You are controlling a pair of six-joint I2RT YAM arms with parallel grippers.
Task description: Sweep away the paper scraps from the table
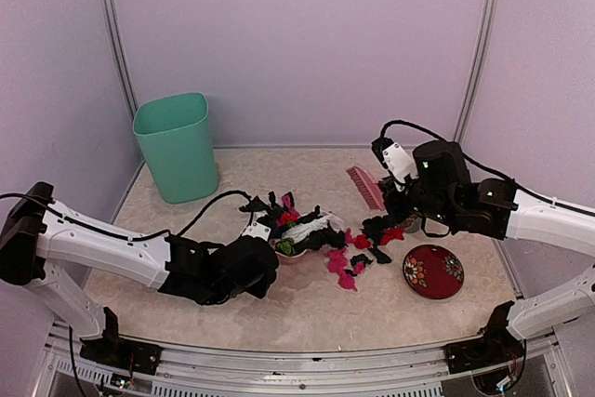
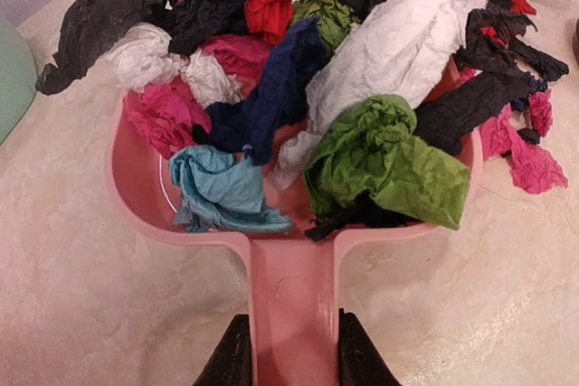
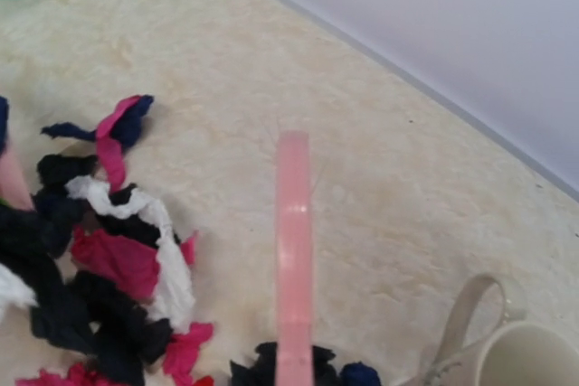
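Paper scraps (image 1: 321,232) in black, pink, red, white and green lie in a heap mid-table, with more scraps (image 1: 346,269) to its right. In the left wrist view, several scraps (image 2: 380,155) fill a pink dustpan (image 2: 145,187) held above the table (image 2: 81,296). My left gripper (image 2: 294,363) is shut on the dustpan handle, one black finger on each side. My right gripper (image 1: 390,194) holds a pink brush (image 1: 365,186) just right of the heap. In the right wrist view the brush (image 3: 294,250) runs edge-on over scraps (image 3: 118,259); its fingers are out of frame.
A green bin (image 1: 177,146) stands at the back left. A red patterned plate (image 1: 433,271) lies at the front right. A beige cup (image 3: 525,354) stands beside the brush. Walls close the back and sides.
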